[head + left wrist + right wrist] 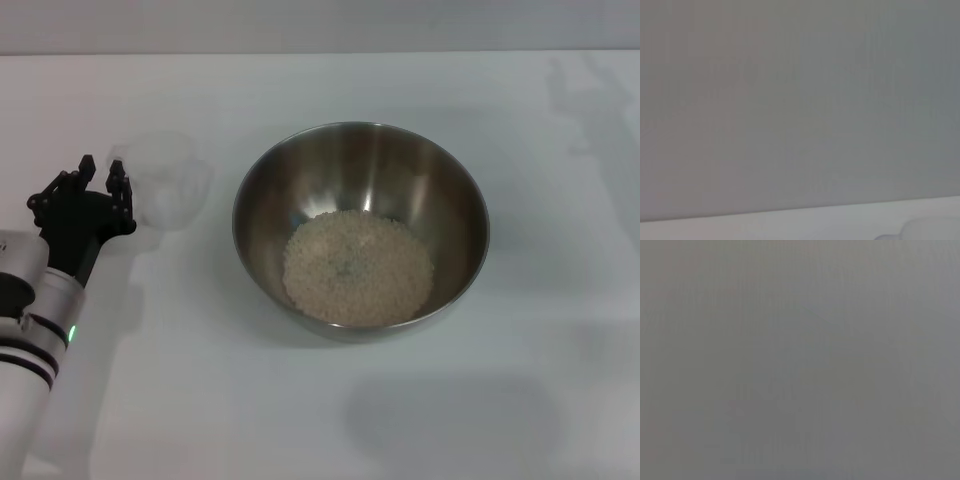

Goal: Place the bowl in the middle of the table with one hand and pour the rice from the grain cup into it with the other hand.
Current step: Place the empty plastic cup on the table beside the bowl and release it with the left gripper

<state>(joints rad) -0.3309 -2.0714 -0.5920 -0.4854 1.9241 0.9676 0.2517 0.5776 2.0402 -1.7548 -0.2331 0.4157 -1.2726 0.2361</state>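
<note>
Head view: the bowl (361, 228) sits at the middle of the table (180, 400) with the rice (358, 267) heaped inside. My left gripper (98, 190), fingers spread, is just beside the empty grain cup (165, 180) standing left of the bowl. My right gripper is out of sight.

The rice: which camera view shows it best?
The head view: the rice lies in a full heap inside the bowl, nothing covering it. The left wrist and right wrist views show none of it.
</note>
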